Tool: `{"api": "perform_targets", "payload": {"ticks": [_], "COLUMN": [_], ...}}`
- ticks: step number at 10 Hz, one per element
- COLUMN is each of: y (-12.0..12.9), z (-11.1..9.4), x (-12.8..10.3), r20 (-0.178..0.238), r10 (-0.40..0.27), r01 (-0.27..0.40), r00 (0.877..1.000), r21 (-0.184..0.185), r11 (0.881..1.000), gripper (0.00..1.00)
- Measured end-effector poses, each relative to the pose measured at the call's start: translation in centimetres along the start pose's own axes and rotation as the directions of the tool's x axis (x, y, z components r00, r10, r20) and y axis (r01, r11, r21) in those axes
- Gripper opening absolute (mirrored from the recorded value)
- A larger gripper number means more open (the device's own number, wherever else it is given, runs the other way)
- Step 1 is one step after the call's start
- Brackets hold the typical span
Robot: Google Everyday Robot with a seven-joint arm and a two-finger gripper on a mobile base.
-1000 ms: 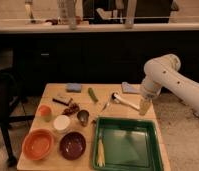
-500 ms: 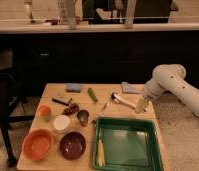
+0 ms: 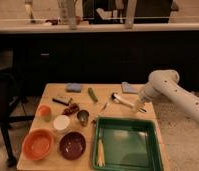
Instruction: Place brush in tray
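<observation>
Arm reaches in from the side, over the back corner of the wooden tabletop [image 3: 53, 93]. Tool [image 3: 139, 106] hangs well above the surface, fingers spread, nothing in them.

Brush [image 3: 121, 99] lies flat on the tabletop, near the tool. The white handle runs toward the tool and the dark head points away from it. Cannot tell whether the handle end touches the fingers.

Green tray [image 3: 127, 120] sits below the tool, nearer me, with its back rim under it. A pale yellow stick [image 3: 100, 151] lies along the tray's wall farthest from the tool.

Past the brush head, away from the tool: a small silvery utensil [image 3: 104, 106], then a green pod-like item [image 3: 93, 94]. A blue cloth [image 3: 129, 87] lies just behind the tool.

Well apart from the tool, across the tabletop: a metal cup [image 3: 83, 117], a maroon bowl [image 3: 72, 145] and an orange bowl [image 3: 38, 144].
</observation>
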Motion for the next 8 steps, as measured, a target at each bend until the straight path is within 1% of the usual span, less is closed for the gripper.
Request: {"api": "perform_targets", "payload": {"ticks": [2, 5, 6, 7, 8], "y": [-0.1, -0.1, -0.1, -0.1, 0.0], "z": [-0.1, 0.0, 0.0, 0.1, 0.2], "x": [0.3, -0.1, 0.1, 0.4, 1.0], "r20": [-0.001, 0.001, 0.004, 0.018, 0.029], "r10": [0.004, 0.0, 0.006, 0.036, 0.082], "r01": [-0.004, 0.0, -0.006, -0.036, -0.083], "r00": [1.0, 1.0, 1.0, 0.999, 0.996], "r21": [0.002, 0.001, 0.008, 0.024, 0.038], "r11": [1.0, 1.0, 1.0, 0.999, 0.996], "gripper": [0.8, 0.8, 0.8, 0.8, 0.8]}}
